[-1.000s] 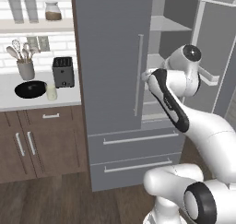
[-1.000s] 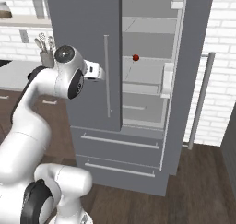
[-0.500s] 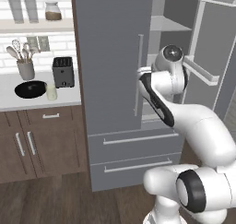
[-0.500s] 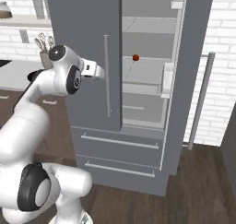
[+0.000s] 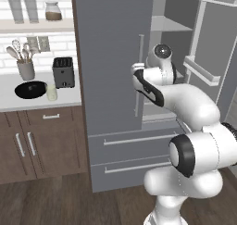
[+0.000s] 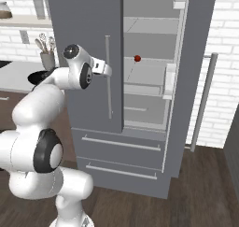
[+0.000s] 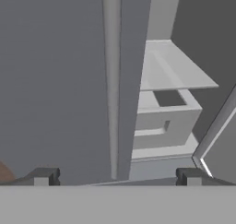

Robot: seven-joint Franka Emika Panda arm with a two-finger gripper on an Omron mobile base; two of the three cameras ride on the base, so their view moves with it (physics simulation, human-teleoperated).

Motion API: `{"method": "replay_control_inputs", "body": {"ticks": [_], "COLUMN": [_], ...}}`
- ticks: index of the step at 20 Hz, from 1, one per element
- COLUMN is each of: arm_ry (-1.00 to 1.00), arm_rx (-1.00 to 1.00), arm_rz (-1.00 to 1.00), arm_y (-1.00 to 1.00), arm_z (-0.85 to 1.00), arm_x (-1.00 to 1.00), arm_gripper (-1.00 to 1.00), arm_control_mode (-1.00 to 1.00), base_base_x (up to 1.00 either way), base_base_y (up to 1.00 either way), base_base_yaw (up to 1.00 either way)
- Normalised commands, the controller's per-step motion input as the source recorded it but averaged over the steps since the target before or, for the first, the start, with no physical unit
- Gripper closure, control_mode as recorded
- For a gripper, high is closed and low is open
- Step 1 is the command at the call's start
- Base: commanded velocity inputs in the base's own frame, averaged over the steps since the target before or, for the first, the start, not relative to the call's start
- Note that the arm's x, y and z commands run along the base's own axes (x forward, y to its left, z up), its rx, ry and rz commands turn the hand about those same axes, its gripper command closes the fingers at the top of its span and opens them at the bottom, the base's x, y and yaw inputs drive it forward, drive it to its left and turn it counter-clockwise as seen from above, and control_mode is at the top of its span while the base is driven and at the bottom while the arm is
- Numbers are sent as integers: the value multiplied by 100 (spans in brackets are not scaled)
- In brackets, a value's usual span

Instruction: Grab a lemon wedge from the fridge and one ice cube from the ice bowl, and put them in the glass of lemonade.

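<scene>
The grey fridge (image 5: 111, 57) has its left door shut and its right door (image 6: 196, 58) swung open, baring shelves (image 7: 177, 75) and an inner drawer (image 7: 161, 124). My gripper (image 7: 115, 179) is open and empty, its fingertips (image 7: 41, 177) set to either side of the left door's vertical handle (image 7: 110, 80), close in front of it. From the right base the gripper (image 6: 110, 72) sits beside that handle (image 6: 108, 76). The black ice bowl (image 5: 31, 89) lies on the counter left of the fridge, the glass of lemonade (image 5: 51, 92) beside it. The lemon wedge is hidden, and I can make out no ice cube.
A small red round thing (image 6: 137, 58) sits on a fridge shelf. A black toaster (image 5: 63, 72) and a grey utensil cup (image 5: 26, 70) stand behind the bowl. Two fridge drawers (image 5: 134, 140) lie below the doors. Clear glasses and a jar (image 5: 53, 11) stand on a wall shelf.
The arm has moved a little, bringing the hand closer to the shut left door's handle. The gripper has stayed open.
</scene>
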Motion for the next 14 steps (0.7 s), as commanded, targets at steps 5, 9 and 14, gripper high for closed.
{"method": "replay_control_inputs", "body": {"ticks": [5, 9, 14], "arm_ry": [0, 0, 0], "arm_rx": [5, 2, 4], "arm_rz": [0, 0, 0], "arm_y": [-16, -11, -3], "arm_z": [-36, -22, 0], "arm_x": [33, 50, 41], "arm_gripper": [-100, -100, -100], "arm_control_mode": [-100, -100, -100], "base_base_x": [0, 0, 0], "base_base_y": [0, 0, 0], "base_base_yaw": [0, 0, 0]}}
